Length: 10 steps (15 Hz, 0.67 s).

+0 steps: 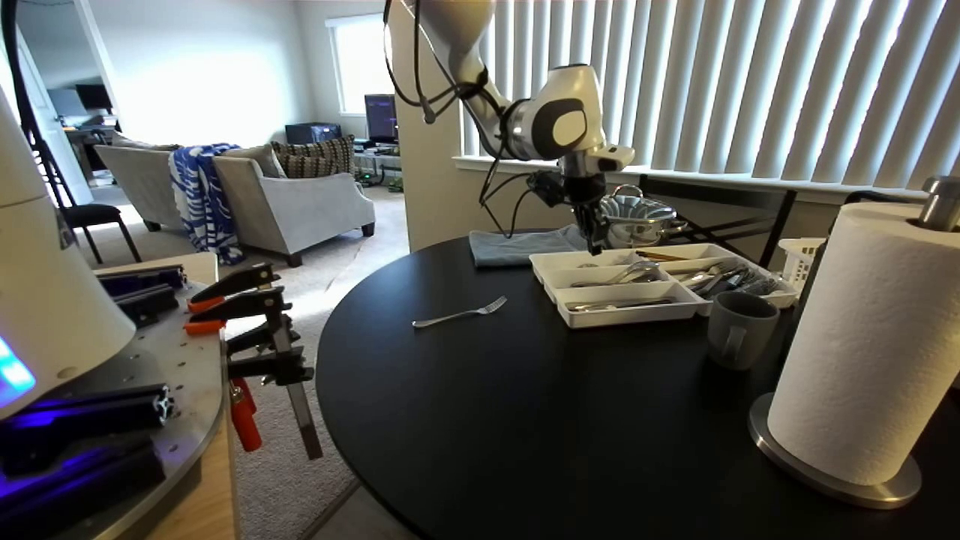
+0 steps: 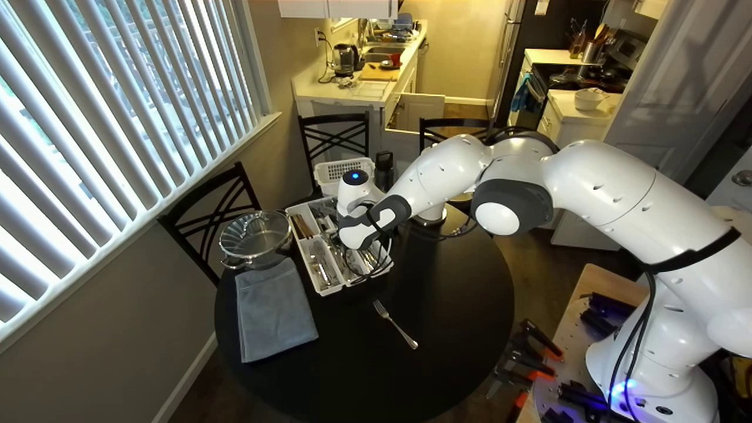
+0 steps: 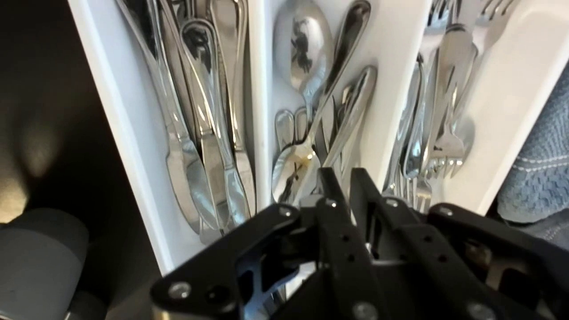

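My gripper (image 3: 342,171) points down over the middle compartment of a white cutlery tray (image 1: 630,315), its fingertips a narrow gap apart with nothing visible between them. A spoon (image 3: 311,49) and other crossed handles lie in that compartment, just ahead of the fingertips in the wrist view. Several knives (image 3: 213,111) fill the compartment to the left there, and forks (image 3: 449,151) lie to the right. In an exterior view the gripper (image 1: 596,244) appears above the tray's far side; contact cannot be told. A lone fork (image 2: 395,324) rests on the black table, outside the tray.
A folded blue-grey cloth (image 2: 273,311) and a glass-lidded steel pot (image 2: 255,235) stand by the tray. A grey mug (image 1: 741,330) and a paper towel roll (image 1: 862,345) stand nearby. Behind the tray are a white basket (image 2: 343,171) and a black bottle (image 2: 384,170).
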Available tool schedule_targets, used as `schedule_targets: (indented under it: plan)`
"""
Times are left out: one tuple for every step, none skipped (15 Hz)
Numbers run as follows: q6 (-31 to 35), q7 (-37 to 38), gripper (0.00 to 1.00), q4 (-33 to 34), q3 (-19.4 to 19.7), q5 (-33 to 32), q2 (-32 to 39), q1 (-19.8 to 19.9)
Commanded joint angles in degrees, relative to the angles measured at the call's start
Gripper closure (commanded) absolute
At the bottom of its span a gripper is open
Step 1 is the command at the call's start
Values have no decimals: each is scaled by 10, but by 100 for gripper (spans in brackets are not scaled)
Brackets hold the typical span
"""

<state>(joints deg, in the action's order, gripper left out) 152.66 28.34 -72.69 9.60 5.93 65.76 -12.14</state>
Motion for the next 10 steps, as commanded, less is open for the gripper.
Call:
schedule_targets:
  plan:
    - [8, -14, 60, 7, -27, 6, 20, 17]
    - [8, -13, 55, 11, -30, 7, 25, 17]
    - [4, -13, 50, 18, -33, 7, 32, 19]
    - [0, -12, 43, 28, -35, 7, 41, 21]
    - [-1, -11, 38, 37, -36, 8, 49, 23]
    - [-1, -11, 32, 50, -38, 10, 60, 27]
    - [-1, -7, 25, 64, -37, 10, 72, 29]
    - [-3, -4, 19, 79, -35, 10, 83, 31]
    - [-6, -5, 13, 96, -35, 11, 95, 35]
    - [-9, -5, 6, 113, -35, 10, 107, 39]
